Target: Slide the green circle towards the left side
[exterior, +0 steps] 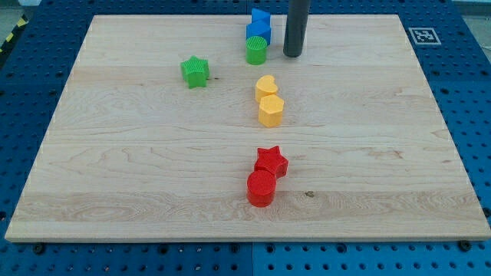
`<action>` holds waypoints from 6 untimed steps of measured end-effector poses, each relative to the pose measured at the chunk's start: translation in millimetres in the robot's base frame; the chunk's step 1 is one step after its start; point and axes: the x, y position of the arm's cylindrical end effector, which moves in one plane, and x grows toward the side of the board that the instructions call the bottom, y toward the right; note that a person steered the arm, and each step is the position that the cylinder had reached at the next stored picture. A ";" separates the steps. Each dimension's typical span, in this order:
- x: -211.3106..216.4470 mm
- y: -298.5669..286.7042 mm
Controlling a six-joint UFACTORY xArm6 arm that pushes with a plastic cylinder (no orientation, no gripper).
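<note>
Wooden surface [153, 169] seen from above at a slant, with blue pegboard around it. Eight small blocks in all, two of each colour.

Blue: two blocks at the view's top centre, a blue triangle [261, 17] and a second blue block [258, 31] just below it, touching; shape of the second hard to make out.

Green: a green circle [256, 50] directly below the blue pair and touching the lower blue block; a green star [196, 71] off to the view's left, well apart from it.

Yellow: a yellow heart [266, 87] and a yellow hexagon [271, 110], touching, near the middle of the surface, below the green circle.

Red: a red star [271, 161] and a red circle [261, 188], touching, toward the view's bottom.

One dark rod, upright, entering from the view's top edge. No claw on this arm, hence nothing spread, pressed together or pinching; only my tip [291, 55] resting on the surface.

Green circle just beside my tip, on its left in the view, with a narrow strip of bare wood between them; not touching. Blue pair likewise to the left of the rod, slightly higher in the view.
</note>
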 end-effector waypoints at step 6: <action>-7.9 -94.3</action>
